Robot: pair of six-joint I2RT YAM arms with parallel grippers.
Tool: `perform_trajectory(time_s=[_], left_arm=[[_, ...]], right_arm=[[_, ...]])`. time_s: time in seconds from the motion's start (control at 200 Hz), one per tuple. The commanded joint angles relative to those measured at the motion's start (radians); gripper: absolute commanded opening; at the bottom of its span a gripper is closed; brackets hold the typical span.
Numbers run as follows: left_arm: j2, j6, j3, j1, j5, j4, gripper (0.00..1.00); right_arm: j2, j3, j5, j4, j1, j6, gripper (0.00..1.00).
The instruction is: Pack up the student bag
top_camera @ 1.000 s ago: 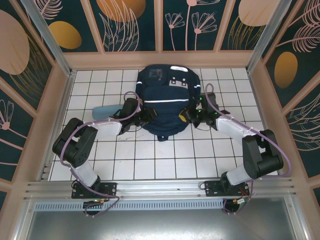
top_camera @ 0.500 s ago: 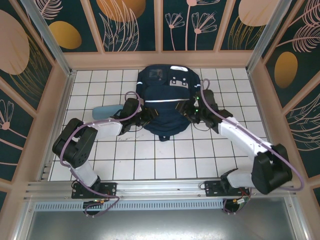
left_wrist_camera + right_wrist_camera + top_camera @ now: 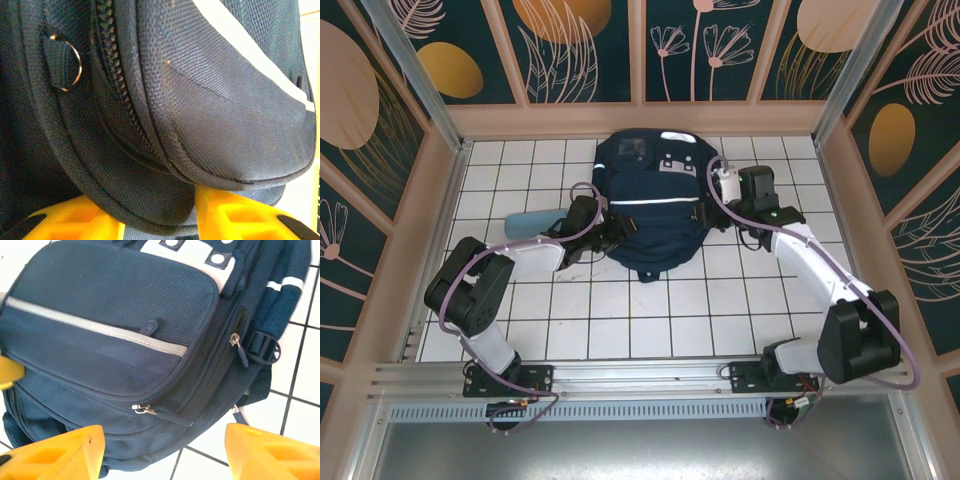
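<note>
Navy student bag [image 3: 650,200] flat on white-tiled desk [image 3: 620,300], back-centre, between both arms. Left hand [image 3: 160,225] part-closed, pinching bag fabric between yellow fingers at lower-left edge. Right hand [image 3: 162,450] spread wide, gripping nothing, hovering just off bag's right side by the zipper pulls.

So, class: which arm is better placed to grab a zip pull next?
Right. The right gripper is open, facing a zip pull on the bag; the left gripper is clamped on its fabric.
</note>
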State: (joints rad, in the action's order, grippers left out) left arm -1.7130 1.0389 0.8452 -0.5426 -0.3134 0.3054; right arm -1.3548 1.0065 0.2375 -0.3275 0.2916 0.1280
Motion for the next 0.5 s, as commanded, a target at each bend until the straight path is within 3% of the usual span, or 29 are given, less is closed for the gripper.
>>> perform_trajectory(time_s=[0.0, 0.08, 0.23, 0.495], left_arm=[[0.029, -0.030, 0.028, -0.003, 0.013, -0.015, 0.41], [0.035, -0.031, 0.028, -0.003, 0.015, -0.014, 0.40], [0.036, -0.034, 0.031, -0.002, 0.016, -0.020, 0.41], [0.041, -0.034, 0.029, -0.003, 0.017, -0.021, 0.40]], right_arm=[[-0.061, 0.061, 0.068, -0.100, -0.012, 0.210, 0.65], [-0.101, 0.084, 0.090, -0.140, -0.007, 0.282, 0.51], [-0.149, 0.076, -0.011, -0.126, -0.004, 0.293, 0.52], [-0.235, 0.120, -0.002, -0.075, -0.004, 0.314, 0.55]])
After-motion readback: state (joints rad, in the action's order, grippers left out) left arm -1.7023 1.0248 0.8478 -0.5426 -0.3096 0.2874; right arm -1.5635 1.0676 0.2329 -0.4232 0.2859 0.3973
